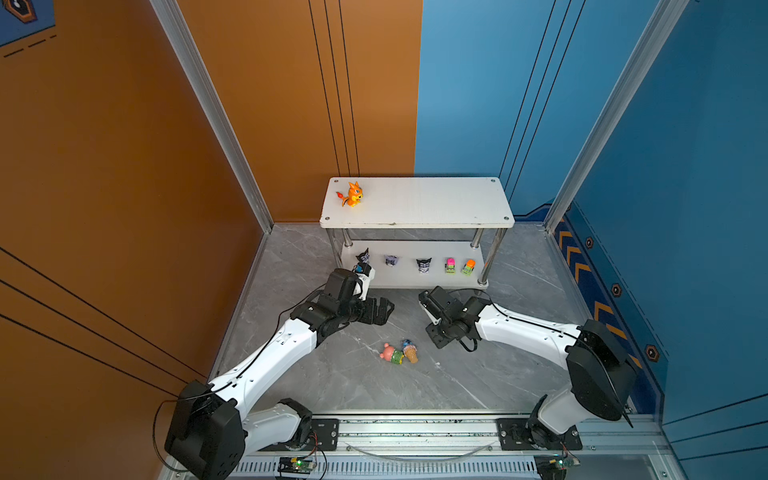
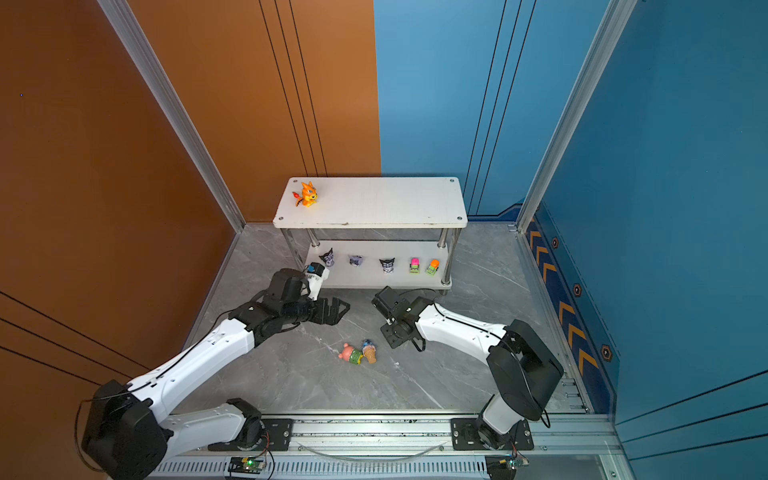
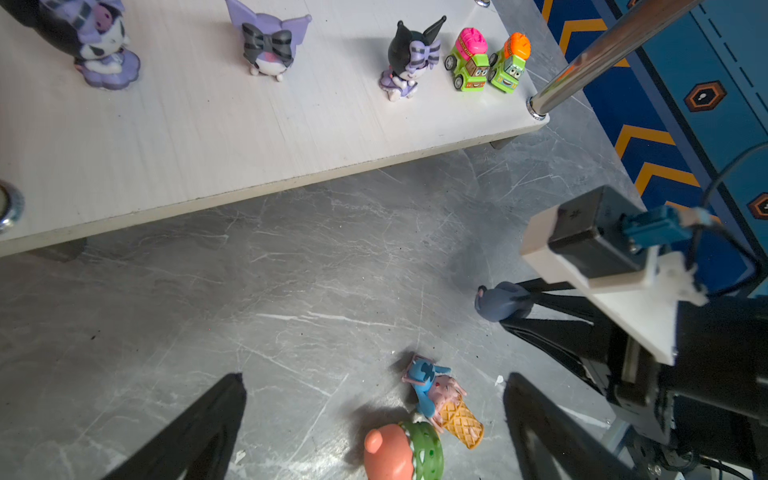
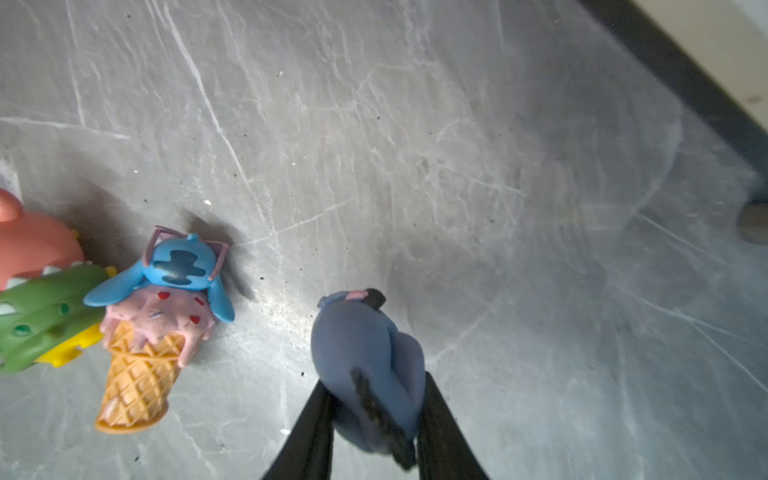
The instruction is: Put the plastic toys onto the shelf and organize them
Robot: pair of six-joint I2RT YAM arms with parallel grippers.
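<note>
My right gripper [image 4: 374,399] is shut on the grey-blue donkey [image 4: 365,357], low over the grey floor in front of the shelf [image 1: 415,208]; the left wrist view shows the same donkey [image 3: 503,301] between black fingers. The pink bear [image 1: 390,353] and the blue creature on an ice-cream cone [image 1: 409,350] lie together on the floor. My left gripper [image 3: 376,380] is open just above them, holding nothing. The orange dragon [image 1: 352,194] stands on the top board. Three black-purple imps [image 3: 270,41] and the pink car [image 3: 469,58] and orange car [image 3: 511,62] stand in a row on the lower board.
Chrome legs [image 3: 582,62] stand at the shelf's corners. An orange wall closes the left side and a blue wall [image 1: 665,208] the right. An aluminium rail [image 1: 415,428] carrying both arm bases runs along the front edge.
</note>
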